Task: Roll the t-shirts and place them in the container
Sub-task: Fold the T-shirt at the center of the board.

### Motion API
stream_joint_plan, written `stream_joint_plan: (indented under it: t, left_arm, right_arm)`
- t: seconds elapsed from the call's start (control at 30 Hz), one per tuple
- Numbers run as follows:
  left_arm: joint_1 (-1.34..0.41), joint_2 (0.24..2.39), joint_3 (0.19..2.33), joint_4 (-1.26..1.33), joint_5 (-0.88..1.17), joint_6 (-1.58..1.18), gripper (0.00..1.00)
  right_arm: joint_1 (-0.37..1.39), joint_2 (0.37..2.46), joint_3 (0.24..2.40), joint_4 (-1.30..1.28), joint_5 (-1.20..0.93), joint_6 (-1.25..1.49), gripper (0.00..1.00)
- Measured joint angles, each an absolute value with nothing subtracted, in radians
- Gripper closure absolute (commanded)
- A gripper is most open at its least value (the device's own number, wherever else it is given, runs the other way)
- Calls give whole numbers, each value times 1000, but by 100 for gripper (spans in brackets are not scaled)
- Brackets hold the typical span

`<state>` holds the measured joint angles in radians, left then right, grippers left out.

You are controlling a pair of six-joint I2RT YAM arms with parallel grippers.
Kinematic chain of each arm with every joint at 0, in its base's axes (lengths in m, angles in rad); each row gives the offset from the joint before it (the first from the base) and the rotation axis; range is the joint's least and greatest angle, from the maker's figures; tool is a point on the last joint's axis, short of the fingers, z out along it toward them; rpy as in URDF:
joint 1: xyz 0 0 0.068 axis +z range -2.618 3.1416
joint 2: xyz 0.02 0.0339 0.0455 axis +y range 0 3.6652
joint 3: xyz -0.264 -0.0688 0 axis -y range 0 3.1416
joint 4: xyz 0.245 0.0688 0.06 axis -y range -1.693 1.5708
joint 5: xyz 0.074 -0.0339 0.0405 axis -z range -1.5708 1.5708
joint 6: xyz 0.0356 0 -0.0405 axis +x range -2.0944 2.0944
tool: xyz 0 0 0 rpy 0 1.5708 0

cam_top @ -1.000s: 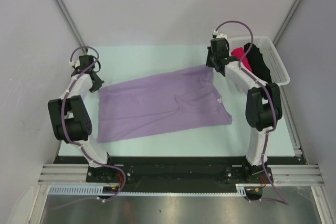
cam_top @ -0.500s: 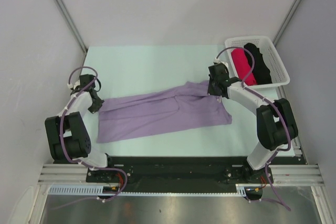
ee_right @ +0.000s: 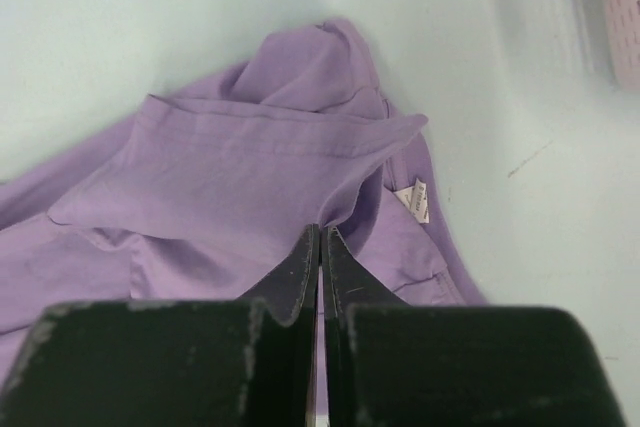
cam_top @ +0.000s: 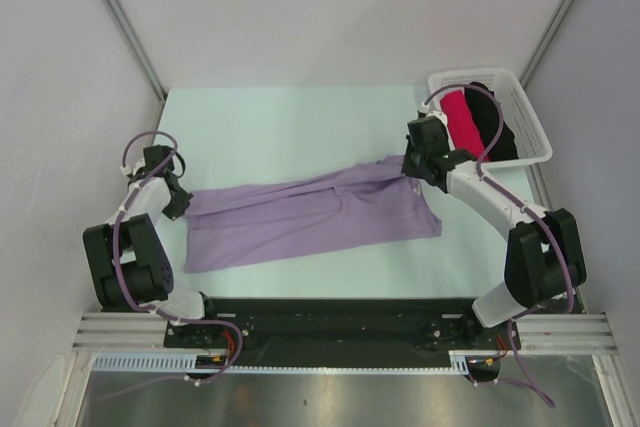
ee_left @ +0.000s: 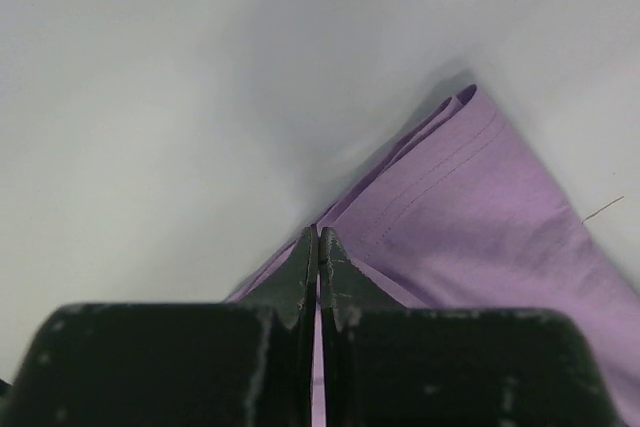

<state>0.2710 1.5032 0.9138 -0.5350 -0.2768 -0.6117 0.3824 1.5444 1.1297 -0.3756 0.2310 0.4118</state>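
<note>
Across the middle of the table (cam_top: pixel 290 127) lies the tee (cam_top: pixel 310 212), purple, its long axis running left to right, with the right end a little farther from the bases. The left gripper (ee_left: pixel 318 237) is at its far left corner, fingers closed to a slit on the hem. The right gripper (ee_right: pixel 320 235) is at the far right corner, pinched likewise on a raised fold. Each arm is nearer its own end, and the rest of the cloth lies toward the bases from both, so the fold likely comes that way. There is one tee on the table and one basket (cam_top: pixel 534 115) at far right, holding two rolls: a pink roll (cam_top: pixel 458 117) and a black roll (cam_top: pixel 495 122).
</note>
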Motion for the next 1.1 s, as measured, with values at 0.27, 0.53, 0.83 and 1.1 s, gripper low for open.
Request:
stream_joint_plan:
  t: [0.27,0.53,0.83,1.1]
  left_arm:
    - [276,1491,915,-534,-275,-613,100]
    - [276,1472,909,-532,-270,-613,100]
    - [276,1449,888,-528,-267,-613,100]
    - [278,1400,843,-526,-253,-614,31]
  right_arm:
    - [418,1510,1126,-408,268,420,100]
    - [427,1486,1106,-437,278,427,100]
    - [427,1456,1077,-443,287,438,100]
    - [419,1435,962,-437,261,461,48]
